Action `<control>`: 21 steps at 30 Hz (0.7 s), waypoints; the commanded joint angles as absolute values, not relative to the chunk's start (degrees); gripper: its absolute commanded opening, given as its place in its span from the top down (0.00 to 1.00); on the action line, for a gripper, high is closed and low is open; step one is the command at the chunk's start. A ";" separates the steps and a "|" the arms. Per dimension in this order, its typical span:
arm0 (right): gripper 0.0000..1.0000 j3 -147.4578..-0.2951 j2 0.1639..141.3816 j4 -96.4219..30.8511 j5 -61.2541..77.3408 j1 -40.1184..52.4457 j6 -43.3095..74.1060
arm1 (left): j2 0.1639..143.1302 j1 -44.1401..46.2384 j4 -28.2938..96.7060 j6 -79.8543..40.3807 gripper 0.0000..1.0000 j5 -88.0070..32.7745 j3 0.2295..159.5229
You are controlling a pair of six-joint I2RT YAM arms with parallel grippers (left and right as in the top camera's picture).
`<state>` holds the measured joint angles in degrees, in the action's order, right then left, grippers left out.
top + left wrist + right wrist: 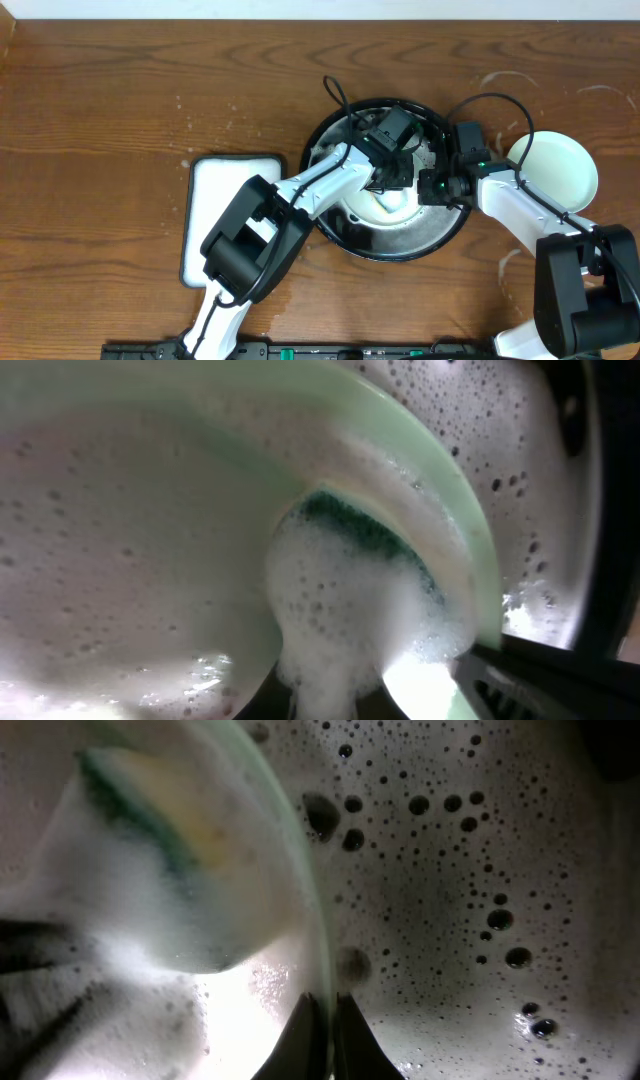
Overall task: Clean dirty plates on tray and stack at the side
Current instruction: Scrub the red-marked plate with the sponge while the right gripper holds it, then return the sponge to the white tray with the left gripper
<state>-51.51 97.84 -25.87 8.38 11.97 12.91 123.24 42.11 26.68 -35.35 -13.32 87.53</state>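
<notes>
The black tray (400,250) sits mid-table, full of suds. A pale mint-green plate (385,205) stands tilted in it. My left gripper (388,180) is shut on a foamy sponge (350,590) with a green scouring side, pressed on the plate's face (120,560). My right gripper (428,187) is shut on that plate's rim (325,1010), and the sponge (160,870) shows beyond it. A second mint-green plate (555,170) lies on the wooden tabletop to the right. The yellow plate is not in view.
A white rectangular tray (235,220) lies left of the black tray. Whitish soap rings (510,85) mark the wood at the right. Sudsy water (450,920) covers the black tray's floor. Cables loop over the tray's far rim.
</notes>
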 commanded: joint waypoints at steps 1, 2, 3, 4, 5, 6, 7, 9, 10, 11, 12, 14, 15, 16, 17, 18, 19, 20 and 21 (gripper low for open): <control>0.99 -51.09 98.04 -27.22 7.55 12.10 10.22 | 126.43 40.95 33.23 -27.24 0.92 12.25 85.76; 0.99 -51.09 98.04 -27.20 7.53 12.10 10.24 | 126.43 40.86 33.93 -26.63 0.92 15.22 85.89; 0.99 -51.09 98.06 -27.20 7.53 12.10 10.24 | 126.41 40.77 34.83 -25.93 0.92 18.35 86.21; 0.99 -51.09 98.04 -27.20 7.53 12.08 10.24 | 126.41 40.69 36.16 -25.19 0.92 21.63 86.96; 0.99 -51.09 98.04 -27.27 7.53 12.05 10.24 | 126.32 40.66 37.80 -25.10 0.92 24.32 88.14; 0.99 -51.09 98.04 -27.29 7.53 12.05 10.24 | 126.15 40.66 39.00 -25.10 0.93 25.17 89.25; 0.99 -51.09 98.06 -27.29 7.53 12.05 10.24 | 125.82 40.66 40.01 -25.12 0.92 25.12 90.43; 0.99 -51.09 98.04 -27.31 7.53 12.05 10.26 | 124.86 40.66 42.50 -25.36 0.92 25.10 92.73; 0.99 -51.09 98.06 -27.42 7.51 12.03 10.24 | 124.40 40.66 43.33 -25.39 0.92 25.08 93.41; 0.99 -51.09 98.06 -27.49 7.51 12.03 10.24 | 123.57 40.66 44.29 -25.67 0.92 25.06 94.02; 0.99 -51.09 98.06 -27.64 7.51 11.99 10.24 | 122.61 40.66 45.06 -25.80 0.92 24.80 94.39; 0.99 -51.09 98.04 -27.73 7.51 11.92 10.24 | 119.52 40.66 46.28 -25.76 0.92 22.79 94.83; 0.99 -51.09 98.06 -27.68 7.51 11.92 10.24 | 118.10 40.66 46.63 -25.76 0.92 21.54 94.83; 0.99 -51.09 98.04 -27.64 7.51 11.92 10.24 | 116.05 40.53 47.18 -25.78 0.92 20.10 94.80; 0.99 -51.09 98.04 -27.62 7.51 11.94 10.24 | 114.32 40.38 47.66 -25.78 0.92 19.00 94.80; 0.99 -51.09 98.06 -27.62 7.51 11.94 10.24 | 112.60 40.12 48.38 -25.78 0.92 17.93 94.80; 0.99 -51.09 98.04 -27.64 7.51 11.94 10.24 | 111.35 39.79 48.99 -25.78 0.92 17.12 94.80; 0.99 -51.09 98.06 -27.64 7.51 11.92 10.24 | 109.03 39.05 50.46 -25.78 0.92 15.73 94.80; 0.99 -51.09 98.04 -27.64 7.51 11.81 10.24 | 107.63 38.44 51.59 -25.78 0.92 14.68 94.80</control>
<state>-51.59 97.86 -26.81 8.99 11.99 11.94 115.09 40.18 49.17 -26.70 17.32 93.89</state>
